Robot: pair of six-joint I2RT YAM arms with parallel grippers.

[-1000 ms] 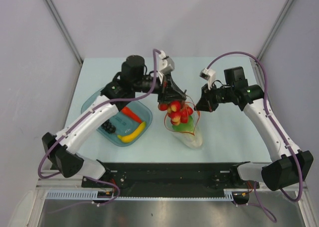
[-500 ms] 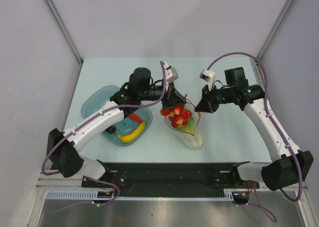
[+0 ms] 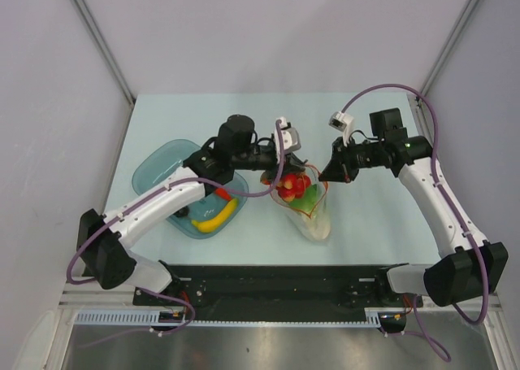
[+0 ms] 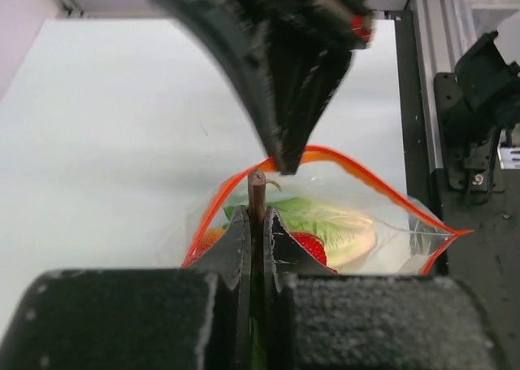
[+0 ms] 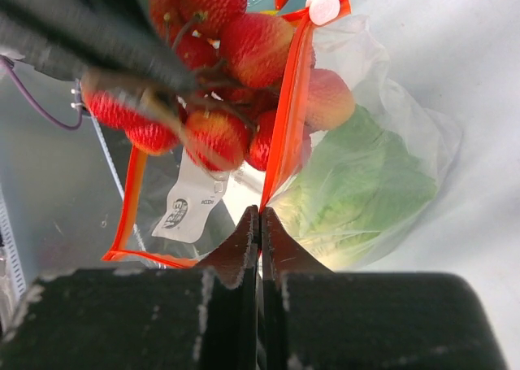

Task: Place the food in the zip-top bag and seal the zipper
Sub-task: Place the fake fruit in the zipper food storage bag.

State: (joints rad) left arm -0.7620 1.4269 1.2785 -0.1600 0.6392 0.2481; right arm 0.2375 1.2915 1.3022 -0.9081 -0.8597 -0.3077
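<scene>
My left gripper [image 3: 286, 167] is shut on the brown stem [image 4: 257, 189] of the red berry cluster [image 3: 292, 183] and holds it in the open mouth of the clear zip-top bag [image 3: 315, 222]. My right gripper [image 3: 325, 175] is shut on the bag's red-orange zipper strip [image 5: 283, 134] and holds the mouth up and open. The berries [image 5: 219, 53] hang over the opening in the right wrist view. The pale green cabbage [image 5: 361, 183] lies inside the bag, also seen in the left wrist view [image 4: 337, 224]. The banana [image 3: 215, 219] and pepper [image 3: 221, 193] lie in the bowl. The grapes are hidden under my left arm.
The translucent teal bowl [image 3: 158, 163] sits left of the bag, partly under my left arm. A black rail [image 3: 276, 285] runs along the near table edge. Grey walls enclose the table on three sides.
My left gripper has moved right and down with the berry cluster, which now sits lower in the bag's mouth. My right gripper has kept its hold on the zipper strip.
</scene>
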